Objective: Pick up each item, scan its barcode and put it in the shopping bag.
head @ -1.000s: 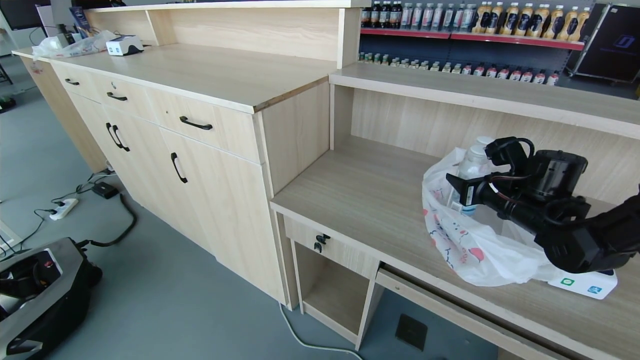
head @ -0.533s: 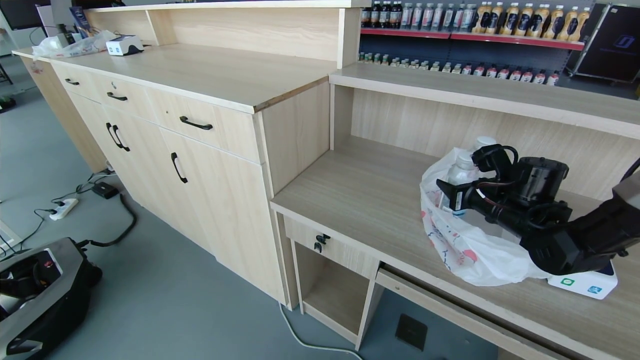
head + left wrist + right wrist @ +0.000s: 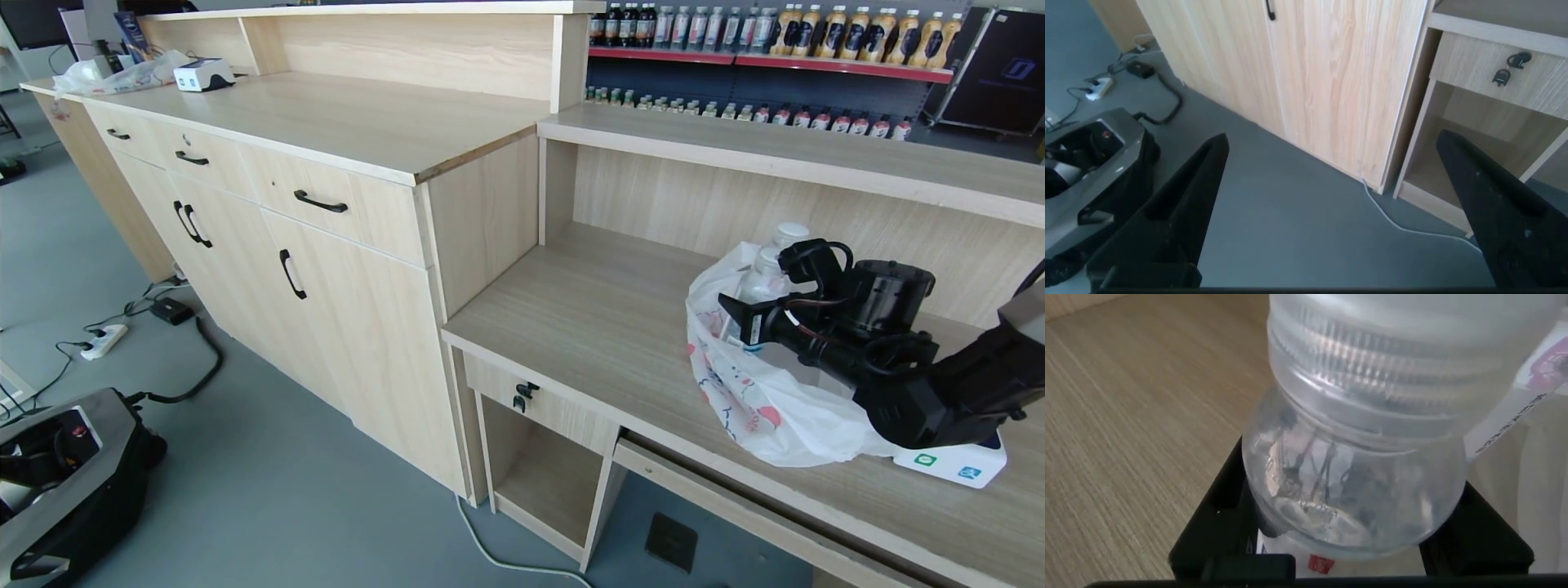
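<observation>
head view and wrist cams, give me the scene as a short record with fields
held item: clear plastic bottle
holder: right gripper, shut on the bottle
bottle position: at the mouth of the white plastic shopping bag with red prints
bag: lies on the light wooden counter
beside bag: small white box with green and blue marks, on the same counter
left gripper: open, holding nothing, high over the grey floor

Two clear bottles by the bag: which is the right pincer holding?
The nearer clear plastic bottle, in the mouth of the white printed plastic bag; the other white-capped bottle stands behind, ungripped.
</observation>
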Controlling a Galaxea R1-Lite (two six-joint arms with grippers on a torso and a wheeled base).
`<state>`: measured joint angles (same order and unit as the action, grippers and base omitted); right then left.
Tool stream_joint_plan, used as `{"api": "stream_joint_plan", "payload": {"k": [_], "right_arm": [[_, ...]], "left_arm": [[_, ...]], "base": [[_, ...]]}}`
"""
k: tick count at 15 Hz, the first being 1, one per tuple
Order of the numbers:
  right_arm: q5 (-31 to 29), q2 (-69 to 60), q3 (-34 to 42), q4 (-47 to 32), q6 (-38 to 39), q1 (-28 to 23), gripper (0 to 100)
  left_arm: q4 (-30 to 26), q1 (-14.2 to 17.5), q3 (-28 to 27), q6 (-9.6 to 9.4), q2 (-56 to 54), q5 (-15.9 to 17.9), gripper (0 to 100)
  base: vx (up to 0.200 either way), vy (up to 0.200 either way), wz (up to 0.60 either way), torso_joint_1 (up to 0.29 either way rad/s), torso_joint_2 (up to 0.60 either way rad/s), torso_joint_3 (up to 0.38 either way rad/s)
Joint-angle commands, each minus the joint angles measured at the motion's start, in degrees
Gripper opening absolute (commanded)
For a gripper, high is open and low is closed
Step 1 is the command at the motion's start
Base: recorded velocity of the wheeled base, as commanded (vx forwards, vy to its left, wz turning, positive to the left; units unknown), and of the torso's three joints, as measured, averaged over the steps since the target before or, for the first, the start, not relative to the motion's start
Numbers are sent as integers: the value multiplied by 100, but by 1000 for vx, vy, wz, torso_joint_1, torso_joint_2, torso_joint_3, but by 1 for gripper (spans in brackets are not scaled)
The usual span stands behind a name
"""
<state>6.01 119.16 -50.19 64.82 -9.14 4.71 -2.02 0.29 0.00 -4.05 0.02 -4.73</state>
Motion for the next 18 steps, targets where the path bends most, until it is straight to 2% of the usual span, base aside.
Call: {"api": "stream_joint_plan", "payload": {"k": [1,3,4,9,11,14,16,18], "right_arm": [[32,90,18,-13,-17,-22,0],[49,98,9,-39,-17,-57,0],[58,90,18,-48,-17,-57,100],[489,-473,185,-294,-9,-163,100],[621,-1123,176,-971,-9,-154,100],[603,-2679,273,-2606,-211,-101,100],[612,-3365,361,-3019,-826,-198,100],[761,-3778,264,-3045,-1221,-391,100]], "left_arm": [[0,-3,0,0,-2,-2,100],[0,-3,0,0,-2,-2,100],[0,6,0,0,-2,-2,100],[0,-3,0,0,-2,-2,100],[0,-3,0,0,6,-2,100],[0,6,0,0,-2,-2,100],[0,-3,0,0,6,-2,100],[0,6,0,0,-2,-2,100]], "base": [[0,0,0,0,0,0],[0,0,0,0,0,0],[0,0,0,0,0,0],[0,0,0,0,0,0],[0,0,0,0,0,0],[0,0,0,0,0,0],[0,0,0,0,0,0],[0,0,0,0,0,0]]}}
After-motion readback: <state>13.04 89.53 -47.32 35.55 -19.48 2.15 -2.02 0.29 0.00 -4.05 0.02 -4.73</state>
